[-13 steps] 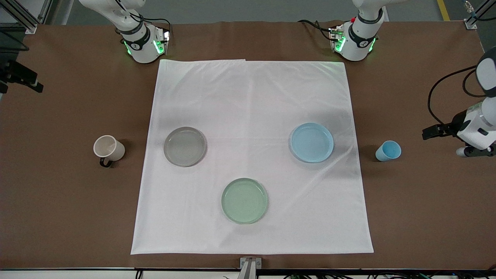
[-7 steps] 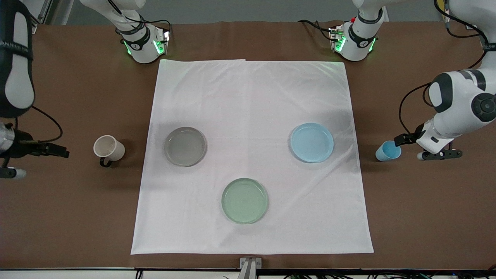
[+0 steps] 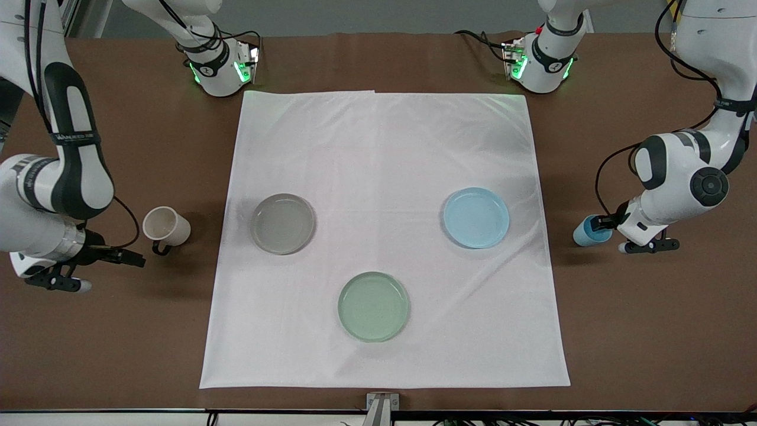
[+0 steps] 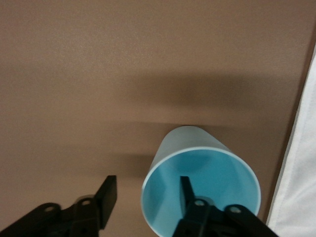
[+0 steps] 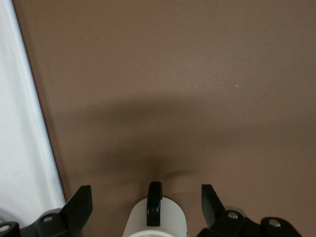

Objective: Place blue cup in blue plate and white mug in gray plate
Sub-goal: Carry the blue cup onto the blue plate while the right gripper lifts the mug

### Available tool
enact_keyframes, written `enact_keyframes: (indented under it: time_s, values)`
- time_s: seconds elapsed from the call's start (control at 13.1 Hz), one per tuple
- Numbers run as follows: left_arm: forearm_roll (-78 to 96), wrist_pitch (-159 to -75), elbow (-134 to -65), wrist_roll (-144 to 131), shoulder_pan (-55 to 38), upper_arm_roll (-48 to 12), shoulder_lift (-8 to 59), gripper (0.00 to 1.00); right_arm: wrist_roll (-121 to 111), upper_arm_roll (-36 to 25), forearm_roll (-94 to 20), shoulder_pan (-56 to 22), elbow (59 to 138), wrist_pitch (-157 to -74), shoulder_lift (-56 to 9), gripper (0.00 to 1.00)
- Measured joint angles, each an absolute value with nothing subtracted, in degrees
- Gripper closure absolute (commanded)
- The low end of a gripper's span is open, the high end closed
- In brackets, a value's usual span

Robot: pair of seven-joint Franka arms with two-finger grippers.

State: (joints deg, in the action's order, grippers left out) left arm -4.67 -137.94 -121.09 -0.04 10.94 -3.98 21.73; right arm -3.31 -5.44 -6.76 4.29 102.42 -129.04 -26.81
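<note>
1. The left claw [image 4: 148, 197] is open, one finger inside the blue cup [image 4: 200, 190], one outside; the cup stands on the bare surface [image 3: 650, 325] beside the cloth [image 3: 384, 148], near the blue plate [image 3: 476, 217].
2. The right claw [image 5: 145, 205] gapes wide near the white mug [image 5: 157, 222], holding nothing; the mug stands near the gray plate [image 3: 282, 223].
3. Closing off-centre could tip the cup; a finger catching the handle [image 5: 154, 202] could spin the mug.

Green plate [image 3: 373, 306] on white cloth [image 3: 384, 154]

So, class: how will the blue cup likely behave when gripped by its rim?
The blue cup looks thin-walled and empty, so probably light. It tapers to a narrow base, so a sideways nudge may tip it. With one left gripper finger inside, its smooth wall might slip.
</note>
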Motion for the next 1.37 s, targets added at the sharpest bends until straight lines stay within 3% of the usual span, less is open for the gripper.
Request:
enact_keyframes:
  time_s: [0.46,0.92,0.99,1.14,1.3,1.37]
  values:
    - [-4.7,-135.9,-119.4,-0.3,10.9,-7.7,19.6,1.0,-2.9,-5.2,-6.8,3.8,107.8,-132.1,-27.3,0.29]
    - [-4.6,-126.7,-119.1,-15.3,10.4,-22.2,11.9,1.0,-2.9,-5.2,-6.8,3.8,109.4,-132.1,-27.7,0.39]
    - [-4.5,-126.7,-119.5,-19.4,10.1,-24.8,12.3,1.0,-2.9,-5.2,-6.8,3.7,109.8,-132.1,-27.7,0.46]
    - [-4.5,-128.0,-120.1,-26.2,9.7,-28.6,14.4,1.0,-2.9,-5.2,-6.8,3.7,110.2,-132.1,-27.7,0.78]
    - [-4.5,-130.4,-120.2,-30.6,8.3,-29.6,17.6,0.97,-2.9,-5.2,-6.8,3.7,110.3,-132.1,-27.7,0.98]
    - [-4.5,-131.7,-120.2,-32.7,7.2,-29.6,19.2,0.81,-2.9,-5.2,-6.8,3.7,110.3,-132.1,-27.7,1.0]
